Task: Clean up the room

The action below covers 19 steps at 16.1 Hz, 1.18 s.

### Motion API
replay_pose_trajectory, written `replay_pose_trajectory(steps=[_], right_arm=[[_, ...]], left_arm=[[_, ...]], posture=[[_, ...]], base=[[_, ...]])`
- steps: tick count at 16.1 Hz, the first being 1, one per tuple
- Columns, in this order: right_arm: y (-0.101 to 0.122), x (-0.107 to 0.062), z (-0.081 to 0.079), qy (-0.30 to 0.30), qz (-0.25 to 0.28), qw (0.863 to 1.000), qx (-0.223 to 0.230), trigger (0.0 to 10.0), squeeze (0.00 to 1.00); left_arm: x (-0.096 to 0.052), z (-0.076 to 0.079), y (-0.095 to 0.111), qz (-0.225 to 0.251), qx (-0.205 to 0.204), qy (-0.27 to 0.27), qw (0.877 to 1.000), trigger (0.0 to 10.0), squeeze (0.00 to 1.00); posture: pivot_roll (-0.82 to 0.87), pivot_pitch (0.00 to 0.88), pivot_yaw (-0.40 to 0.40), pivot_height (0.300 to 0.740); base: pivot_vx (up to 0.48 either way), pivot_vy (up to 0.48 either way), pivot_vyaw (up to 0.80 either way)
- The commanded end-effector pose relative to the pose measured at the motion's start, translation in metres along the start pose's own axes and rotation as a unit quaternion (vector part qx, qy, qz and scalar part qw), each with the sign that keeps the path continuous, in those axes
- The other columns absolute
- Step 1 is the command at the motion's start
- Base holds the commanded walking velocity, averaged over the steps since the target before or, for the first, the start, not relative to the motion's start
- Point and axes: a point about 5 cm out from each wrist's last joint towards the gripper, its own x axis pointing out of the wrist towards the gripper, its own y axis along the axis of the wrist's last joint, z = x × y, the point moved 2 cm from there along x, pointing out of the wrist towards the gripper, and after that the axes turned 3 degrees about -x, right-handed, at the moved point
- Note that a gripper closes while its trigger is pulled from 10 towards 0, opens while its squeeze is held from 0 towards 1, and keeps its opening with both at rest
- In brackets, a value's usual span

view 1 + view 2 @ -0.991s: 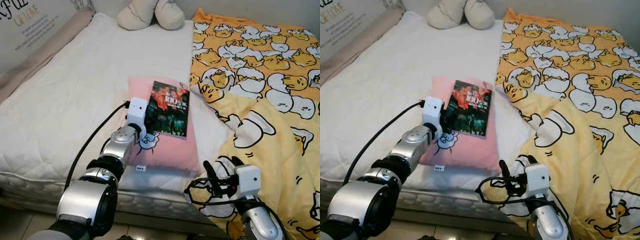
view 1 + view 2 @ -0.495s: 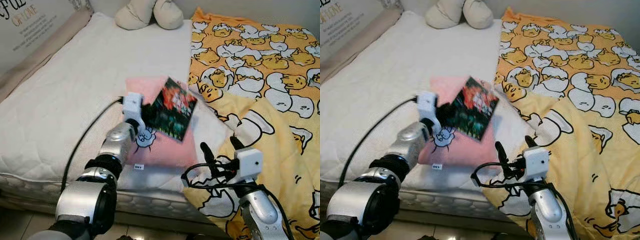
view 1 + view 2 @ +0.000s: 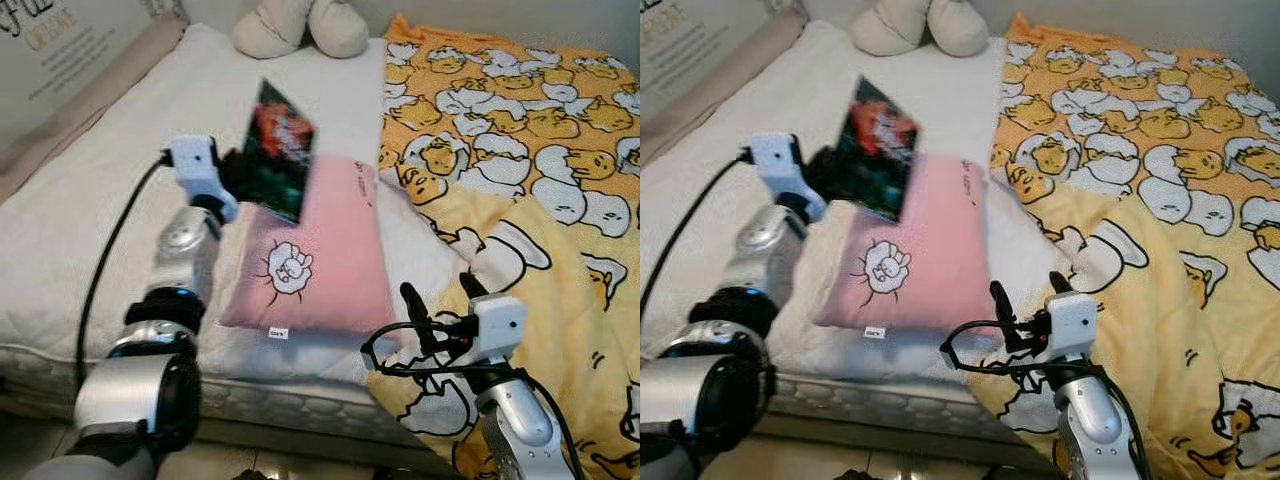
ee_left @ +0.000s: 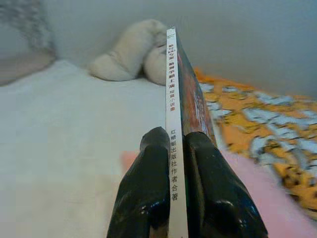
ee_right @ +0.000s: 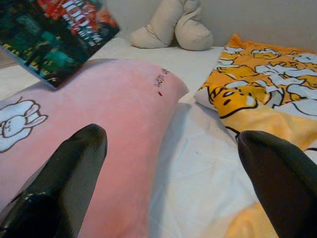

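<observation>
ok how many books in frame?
1. The book is clamped at its spine in the left hand, lifted above the pink pillow on the mattress. More could be hidden under the duck blanket; cannot tell.

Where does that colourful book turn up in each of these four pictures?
Left eye view: book lifted above the pink pillow, clamped by the left pincer.
Right eye view: book, same spot.
Left wrist view: spine edge-on between black fingers.
Right wrist view: cover beyond the pillow.
Shared landmark: beige plush.
</observation>
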Motion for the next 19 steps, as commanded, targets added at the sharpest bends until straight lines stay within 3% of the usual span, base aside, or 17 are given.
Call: replay_pose_trajectory(steps=[1, 4, 7, 14, 17, 19], right_arm=[[0.008, 0.003, 0.0, -0.001, 0.014, 1.0, 0.006, 10.0, 0.0], [0.009, 0.007, 0.0, 0.001, 0.014, 1.0, 0.009, 10.0, 0.0], [0.004, 0.014, -0.014, 0.012, 0.01, 1.0, 0.025, 10.0, 0.0], [0.003, 0.014, -0.002, -0.005, 0.01, 1.0, 0.021, 10.0, 0.0], [0.001, 0.014, -0.005, -0.002, 0.008, 1.0, 0.023, 10.0, 0.0], [0.0, 0.013, -0.006, -0.001, 0.006, 1.0, 0.024, 10.0, 0.0]], left_arm=[[-0.002, -0.001, 0.004, 0.016, 0.02, 0.003, 1.0, 10.0, 0.0], [-0.008, -0.009, -0.016, -0.024, 0.016, 0.04, 0.999, 10.0, 0.0], [-0.011, 0.016, -0.037, -0.055, 0.029, -0.024, 0.998, 10.0, 0.0], [-0.004, 0.028, -0.032, -0.045, 0.0, -0.028, 0.999, 10.0, 0.0], [-0.002, 0.032, -0.033, -0.048, 0.01, -0.027, 0.998, 10.0, 0.0], [-0.003, 0.04, -0.04, -0.066, 0.024, -0.034, 0.997, 10.0, 0.0]], posture=[[-0.08, 0.0, 0.027, 0.74], [-0.07, 0.0, 0.019, 0.74], [-0.08, 0.0, 0.023, 0.74], [-0.09, 0.0, 0.024, 0.74], [-0.09, 0.0, 0.024, 0.74], [-0.09, 0.0, 0.024, 0.74]], base=[[0.0, 0.48, 0.0], [0.0, 0.48, 0.0], [0.0, 0.48, 0.0], [0.0, 0.48, 0.0], [0.0, 0.48, 0.0], [0.0, 0.0, 0.0]])
